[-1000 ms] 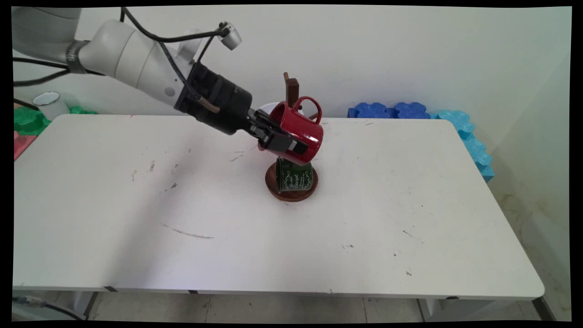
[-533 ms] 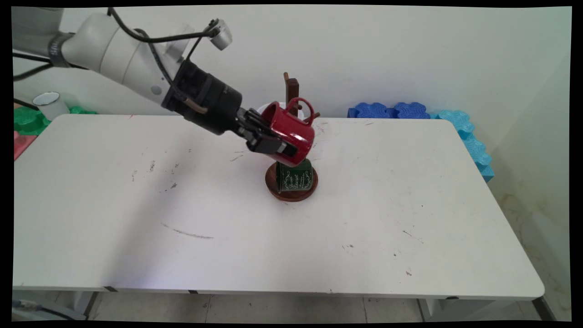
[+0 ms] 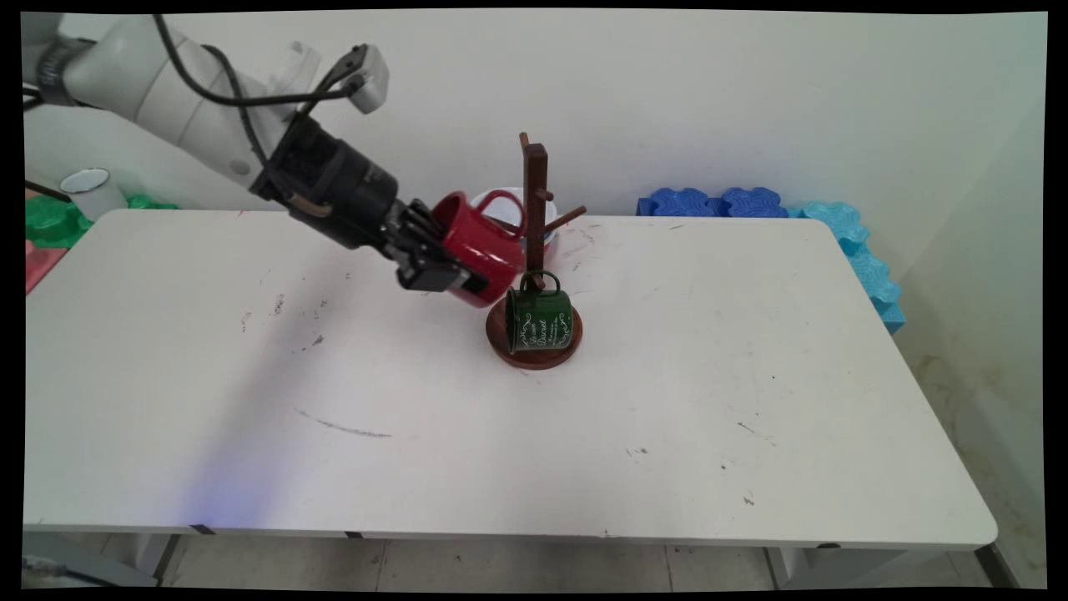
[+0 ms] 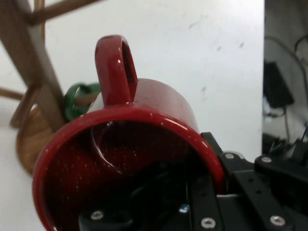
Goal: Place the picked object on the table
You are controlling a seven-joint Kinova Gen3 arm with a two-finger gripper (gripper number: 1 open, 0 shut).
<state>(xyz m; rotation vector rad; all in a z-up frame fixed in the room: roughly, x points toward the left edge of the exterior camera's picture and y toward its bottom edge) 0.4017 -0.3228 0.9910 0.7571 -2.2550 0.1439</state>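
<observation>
My gripper (image 3: 446, 269) is shut on the rim of a red mug (image 3: 480, 250), held tilted in the air just left of a wooden mug tree (image 3: 534, 188). The mug's handle (image 3: 503, 202) points up and toward the tree's post. In the hand view the red mug (image 4: 144, 139) fills the frame with its handle (image 4: 115, 67) on top, and one finger (image 4: 211, 192) lies along its wall. A green mug (image 3: 541, 317) hangs from a low peg over the tree's round base (image 3: 505, 346). The green mug (image 4: 79, 98) also shows beside the post (image 4: 36, 62).
A white bowl (image 3: 492, 204) sits behind the tree. Blue foam blocks (image 3: 751, 203) line the table's far right edge. A white cup (image 3: 90, 190) stands on green foam (image 3: 50, 221) at the far left.
The gripper has carried the red mug to the left and slightly down, away from the tree's upper pegs; the green mug and post are now uncovered.
</observation>
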